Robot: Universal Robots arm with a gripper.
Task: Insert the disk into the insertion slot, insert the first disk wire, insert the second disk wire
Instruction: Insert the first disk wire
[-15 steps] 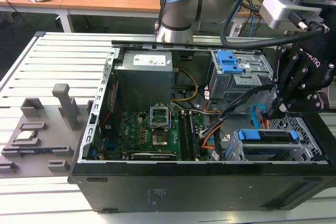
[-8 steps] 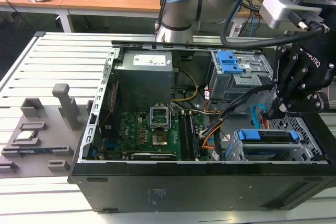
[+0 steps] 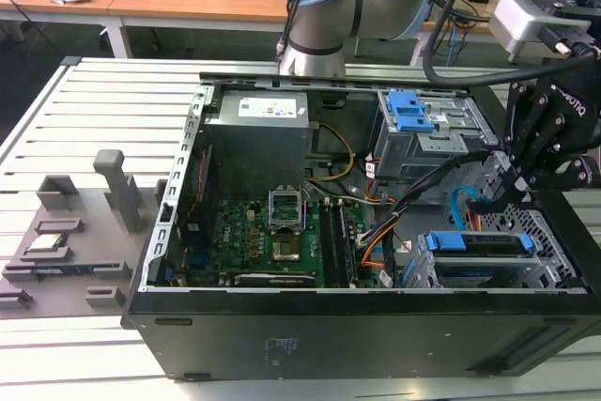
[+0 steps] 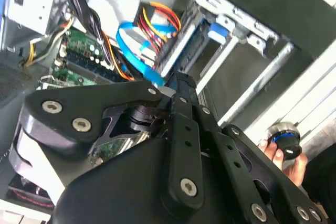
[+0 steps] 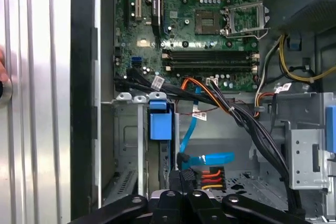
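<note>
Black steel computer case (image 3: 376, 326) lies on its side, lid off, on a slatted metal counter (image 3: 94, 110), with the green motherboard (image 3: 272, 232) facing up. On the exterior view's right, at the near corner of the case, sits the insertion slot (image 3: 549, 232), a silver-grey perforated drive cage. The disk (image 3: 474, 243) is already seated inside it, with its bright blue carrier showing along the top edge. In the first wrist view the carrier's blue tab marks the disk (image 5: 160, 124) in the slot (image 5: 126, 129). The grey robot arm (image 3: 319, 7) comes in from the far side. Its black gripper (image 3: 498, 196) reaches down into the case just beside the disk, at the end away from the motherboard. In the first wrist view the gripper (image 5: 181, 182) has its jaws drawn close together on a black plug (image 5: 181, 173), which appears to end a flat blue cable (image 5: 210, 157). A bundle of red, orange and yellow wires (image 5: 210, 174) lies just beside the plug. The second wrist view shows the gripper (image 4: 178, 85) touching the looped blue cable (image 4: 131, 45) near the slot (image 4: 231, 30). Farther back in the case stands a larger grey cage with blue latches (image 3: 413, 115). A person's hand (image 4: 281, 156) holds a round black-and-blue knob (image 4: 283, 139) outside the case.
</note>
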